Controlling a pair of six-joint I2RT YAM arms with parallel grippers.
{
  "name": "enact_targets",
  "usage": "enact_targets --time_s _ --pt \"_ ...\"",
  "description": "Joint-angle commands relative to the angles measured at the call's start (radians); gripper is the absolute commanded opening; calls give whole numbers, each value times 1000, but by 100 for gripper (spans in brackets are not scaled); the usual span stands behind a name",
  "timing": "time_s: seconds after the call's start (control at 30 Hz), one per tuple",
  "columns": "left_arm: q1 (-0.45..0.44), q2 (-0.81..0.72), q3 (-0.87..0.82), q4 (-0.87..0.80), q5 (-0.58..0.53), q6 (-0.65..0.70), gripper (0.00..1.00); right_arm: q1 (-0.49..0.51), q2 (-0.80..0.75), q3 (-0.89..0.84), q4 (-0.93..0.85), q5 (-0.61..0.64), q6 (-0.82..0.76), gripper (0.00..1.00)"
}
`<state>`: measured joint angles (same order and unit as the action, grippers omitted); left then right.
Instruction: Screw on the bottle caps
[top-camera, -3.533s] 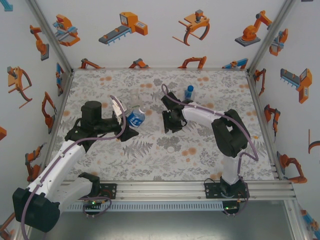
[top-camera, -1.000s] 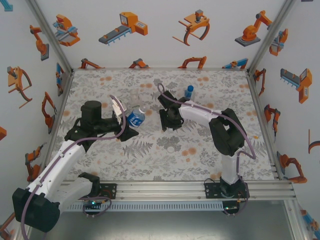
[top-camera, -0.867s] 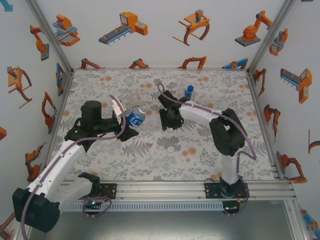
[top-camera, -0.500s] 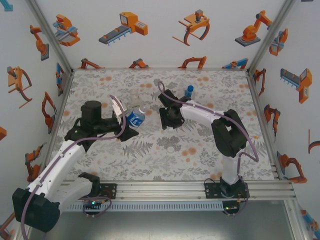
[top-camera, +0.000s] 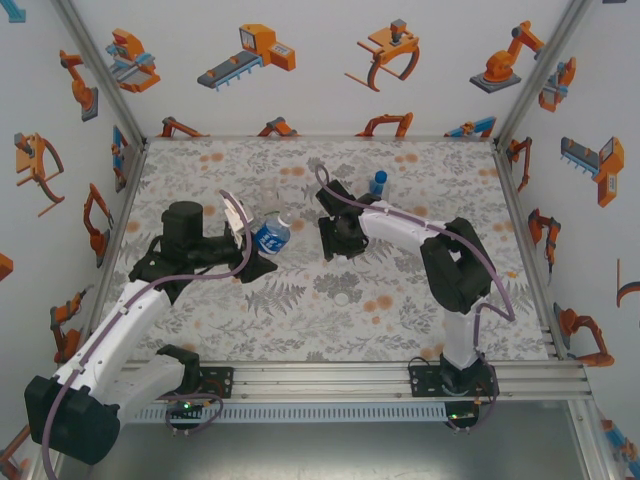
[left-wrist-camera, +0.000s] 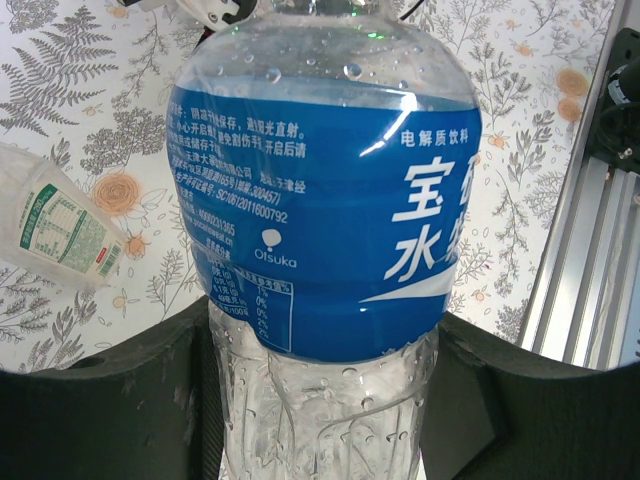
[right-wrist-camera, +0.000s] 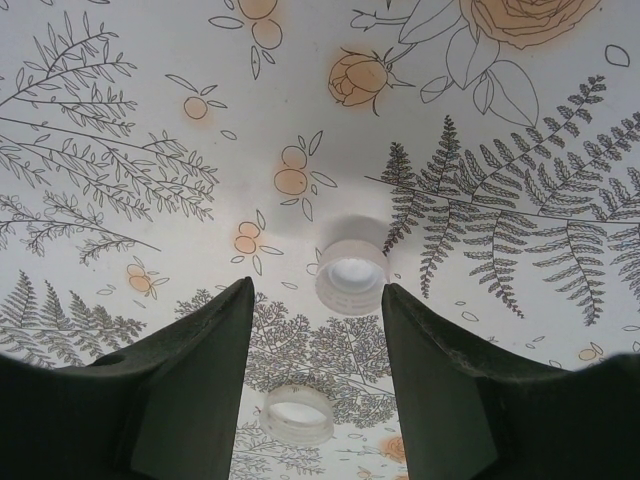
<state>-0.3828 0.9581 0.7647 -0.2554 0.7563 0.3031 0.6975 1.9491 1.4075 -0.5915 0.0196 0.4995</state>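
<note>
Two risks stand out. Your left gripper (left-wrist-camera: 320, 405) is clamped on the rounder clear plastic water bottle with the blue label (left-wrist-camera: 320, 200), gripping below that label, so twisting force could spin it loose. Your right gripper (right-wrist-camera: 315, 290) has its fingers spread over the floral table (right-wrist-camera: 520, 120), and a small white round plastic screw cap (right-wrist-camera: 352, 280) lies between them, nearer one finger. Closing off-centre could flick it away or seat it tilted.
</note>
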Motion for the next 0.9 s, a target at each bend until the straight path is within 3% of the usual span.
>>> enact_targets --time_s 0.0,0.87 --pt "4 -8 31 -6 31 20 0 7 17 19 -28 18 -5 52" --pt "3 -1 33 -8 36 20 0 -23 -18 -35 -9 -20 2 50"
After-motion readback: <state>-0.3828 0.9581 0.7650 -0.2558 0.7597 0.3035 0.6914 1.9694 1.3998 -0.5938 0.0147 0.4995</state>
